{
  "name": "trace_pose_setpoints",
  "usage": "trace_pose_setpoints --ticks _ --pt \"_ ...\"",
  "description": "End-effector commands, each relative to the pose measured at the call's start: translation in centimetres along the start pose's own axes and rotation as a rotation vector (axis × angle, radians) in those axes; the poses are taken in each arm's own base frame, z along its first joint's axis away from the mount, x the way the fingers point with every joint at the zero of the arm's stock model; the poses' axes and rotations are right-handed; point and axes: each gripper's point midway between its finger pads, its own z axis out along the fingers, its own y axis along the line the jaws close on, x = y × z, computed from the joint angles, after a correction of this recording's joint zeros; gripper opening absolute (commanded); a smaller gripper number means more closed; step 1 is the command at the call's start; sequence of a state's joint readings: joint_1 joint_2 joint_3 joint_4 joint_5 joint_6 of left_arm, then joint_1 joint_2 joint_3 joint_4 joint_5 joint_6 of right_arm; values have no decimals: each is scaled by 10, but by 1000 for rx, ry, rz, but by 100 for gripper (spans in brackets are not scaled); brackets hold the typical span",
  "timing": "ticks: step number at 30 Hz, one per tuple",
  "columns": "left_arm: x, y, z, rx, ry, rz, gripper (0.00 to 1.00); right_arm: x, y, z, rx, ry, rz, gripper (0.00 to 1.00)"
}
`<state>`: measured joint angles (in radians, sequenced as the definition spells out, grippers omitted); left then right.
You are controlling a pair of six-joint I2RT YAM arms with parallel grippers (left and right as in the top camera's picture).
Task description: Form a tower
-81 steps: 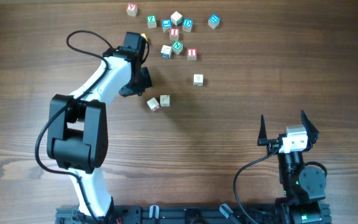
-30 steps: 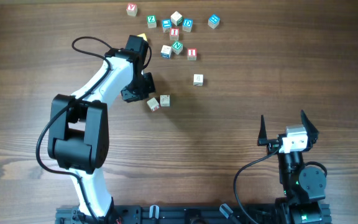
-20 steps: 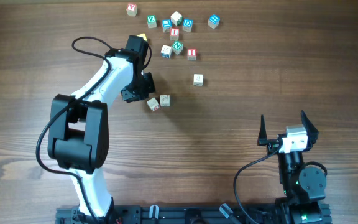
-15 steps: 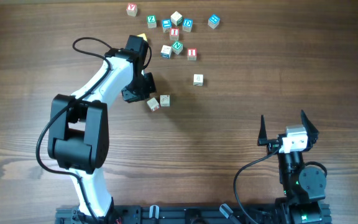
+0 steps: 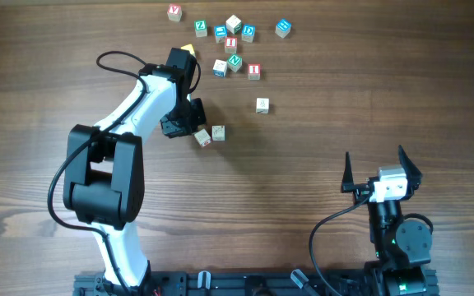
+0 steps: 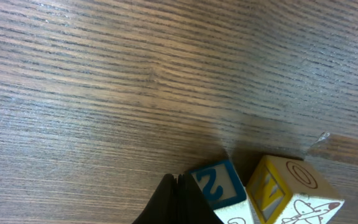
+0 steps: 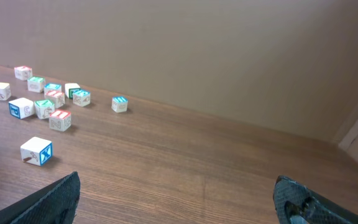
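Overhead: the left claw [image 5: 191, 123] has moved level, already low, from close by to the loose cube [image 5: 202, 137] and touches it; a neighbour cube [image 5: 218, 132] sits just beside. The red I cube [image 5: 231, 43] and green N cube [image 5: 234, 61] lie in line in the far cluster, unmoved. The right claw [image 5: 379, 168] is parked as before, with its fingers spread.

Left wrist: the black fingers meet in a point against the loose cube's blue-lettered face, gripping nothing.

Right wrist: both fingertips stand wide apart over the bare table [image 7: 185, 168], and the far cluster lies flat.
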<state>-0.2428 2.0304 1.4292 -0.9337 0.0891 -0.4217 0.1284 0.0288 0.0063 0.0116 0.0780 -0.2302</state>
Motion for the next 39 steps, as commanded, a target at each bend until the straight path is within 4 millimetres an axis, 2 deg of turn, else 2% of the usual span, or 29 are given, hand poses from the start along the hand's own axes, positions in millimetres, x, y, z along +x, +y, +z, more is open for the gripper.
trace_pose_setpoints --ticks 1,13,23,34,39 --pt "4 -2 2 9 16 -1 4 -2 3 0 -18 -9 -5 100" --pt "-2 -5 2 23 -10 1 4 -2 3 0 -18 -9 -5 100" --pt "6 -5 2 27 26 -4 4 -2 3 0 -18 -9 -5 100" --pt "6 -6 2 32 28 -4 4 -2 3 0 -18 -9 -5 100" --pt "-2 -5 2 23 -10 -1 5 -2 3 0 -18 -10 -5 100"
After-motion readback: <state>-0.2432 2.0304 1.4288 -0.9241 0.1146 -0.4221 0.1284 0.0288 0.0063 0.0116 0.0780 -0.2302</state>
